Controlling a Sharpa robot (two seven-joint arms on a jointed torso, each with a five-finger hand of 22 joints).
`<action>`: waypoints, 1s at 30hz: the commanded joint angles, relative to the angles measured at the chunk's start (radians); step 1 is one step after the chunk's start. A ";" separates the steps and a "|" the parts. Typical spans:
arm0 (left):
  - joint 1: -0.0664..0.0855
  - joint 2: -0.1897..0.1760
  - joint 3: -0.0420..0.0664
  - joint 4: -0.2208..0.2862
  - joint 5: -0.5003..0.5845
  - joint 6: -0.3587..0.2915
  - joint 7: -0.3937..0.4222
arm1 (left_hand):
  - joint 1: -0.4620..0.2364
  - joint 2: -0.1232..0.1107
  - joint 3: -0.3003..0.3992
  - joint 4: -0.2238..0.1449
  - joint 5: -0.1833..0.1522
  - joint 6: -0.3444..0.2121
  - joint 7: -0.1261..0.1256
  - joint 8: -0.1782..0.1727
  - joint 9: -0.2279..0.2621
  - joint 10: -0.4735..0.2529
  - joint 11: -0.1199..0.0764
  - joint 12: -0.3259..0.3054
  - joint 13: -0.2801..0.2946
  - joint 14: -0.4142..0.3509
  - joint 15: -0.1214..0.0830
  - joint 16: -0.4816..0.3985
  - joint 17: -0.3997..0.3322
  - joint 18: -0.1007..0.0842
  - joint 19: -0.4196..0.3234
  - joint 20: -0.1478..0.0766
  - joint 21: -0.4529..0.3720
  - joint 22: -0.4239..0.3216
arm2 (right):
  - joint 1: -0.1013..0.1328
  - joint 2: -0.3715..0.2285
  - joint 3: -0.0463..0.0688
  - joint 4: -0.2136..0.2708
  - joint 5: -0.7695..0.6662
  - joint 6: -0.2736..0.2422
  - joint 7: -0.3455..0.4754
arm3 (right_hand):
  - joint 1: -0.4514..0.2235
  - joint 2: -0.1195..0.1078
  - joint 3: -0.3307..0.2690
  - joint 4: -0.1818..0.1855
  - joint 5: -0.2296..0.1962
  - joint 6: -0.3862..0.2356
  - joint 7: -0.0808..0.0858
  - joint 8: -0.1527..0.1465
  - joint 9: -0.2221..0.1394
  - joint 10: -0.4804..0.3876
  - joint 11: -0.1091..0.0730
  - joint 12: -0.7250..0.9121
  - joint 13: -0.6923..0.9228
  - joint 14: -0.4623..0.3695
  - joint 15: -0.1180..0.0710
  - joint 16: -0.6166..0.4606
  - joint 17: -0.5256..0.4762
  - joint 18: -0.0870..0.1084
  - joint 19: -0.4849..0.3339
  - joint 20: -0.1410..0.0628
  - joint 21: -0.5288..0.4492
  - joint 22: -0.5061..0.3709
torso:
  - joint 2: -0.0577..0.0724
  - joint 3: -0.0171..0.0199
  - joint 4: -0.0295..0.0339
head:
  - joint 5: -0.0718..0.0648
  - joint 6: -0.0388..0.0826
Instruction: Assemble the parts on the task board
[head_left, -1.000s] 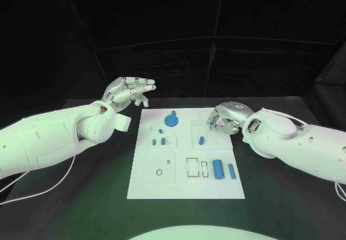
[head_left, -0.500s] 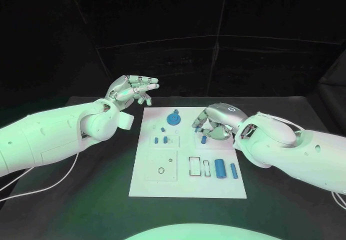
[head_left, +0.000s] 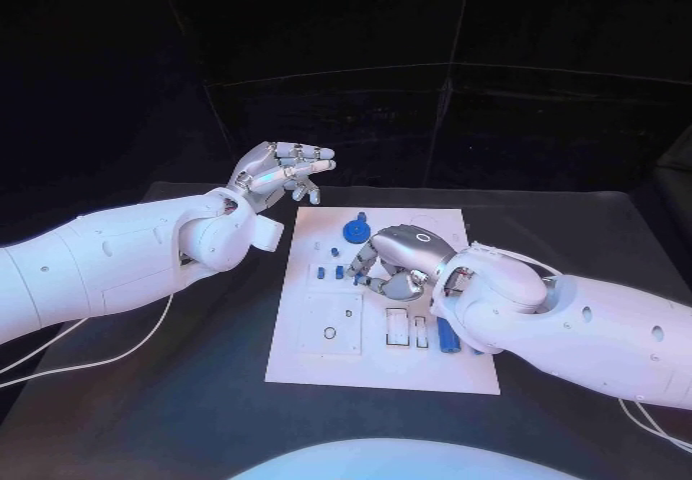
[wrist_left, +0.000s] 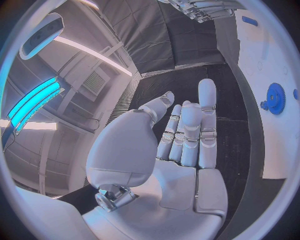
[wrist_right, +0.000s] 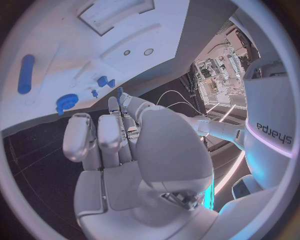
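Nearest me I see the white task board (head_left: 378, 352) in the middle of the black table (head_left: 173, 400), a long blue cylinder (head_left: 449, 338) just beside my right forearm. My right hand (head_left: 392, 262) hangs over the board's centre, fingers curled in, a small blue peg (wrist_right: 119, 92) at the fingertips; held or not, I can't tell. Beyond it sits the blue gear (head_left: 356, 231). Farthest, my left hand (head_left: 277, 170) is raised off the board's far left corner, fingers loosely apart, holding nothing.
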 joint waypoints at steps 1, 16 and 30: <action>0.002 0.003 0.001 0.005 0.005 0.007 0.010 | 0.004 0.004 -0.004 -0.006 0.002 -0.007 -0.001 0.000 0.001 -0.007 0.002 0.007 0.000 -0.006 0.000 0.002 -0.001 0.005 -0.001 0.002 -0.007 -0.001 | -0.017 0.021 0.000 -0.022 -0.048 0.035 0.005 | -0.011 -0.004 0.006 -0.002 -0.003 0.000 0.009 -0.004 0.001 0.003 0.004 0.000 0.001 0.021 0.002 0.004 -0.001 -0.011 -0.003 -0.001 0.002 0.001 | 0.000 0.0025 -0.0017 | 0.011 -0.005; 0.003 0.021 0.000 0.005 0.005 0.015 0.000 | 0.005 0.003 -0.005 -0.007 0.002 -0.008 0.000 0.001 0.001 -0.008 0.002 0.008 0.000 -0.007 0.001 0.002 -0.002 0.005 -0.001 0.002 -0.007 -0.002 | -0.047 0.066 0.000 -0.072 -0.074 0.072 -0.004 | -0.013 -0.005 0.006 -0.003 -0.004 -0.001 0.009 -0.005 0.001 0.002 0.004 -0.001 0.001 0.020 0.003 0.003 -0.002 -0.011 -0.004 -0.001 0.002 0.000 | 0.000 0.0041 -0.0011 | 0.019 -0.019; 0.003 0.027 -0.001 0.002 0.005 0.019 -0.005 | 0.005 0.003 -0.005 -0.008 0.002 -0.008 0.000 0.001 0.001 -0.009 0.002 0.009 0.000 -0.007 0.001 0.002 -0.003 0.005 -0.001 0.002 -0.007 -0.002 | -0.060 0.076 -0.014 -0.079 -0.091 0.087 -0.002 | -0.016 -0.006 0.006 -0.003 -0.004 -0.002 0.009 -0.005 0.001 0.001 0.005 -0.002 0.001 0.020 0.003 0.004 -0.002 -0.011 -0.003 0.000 0.002 0.001 | 0.000 0.0039 -0.0023 | 0.029 -0.028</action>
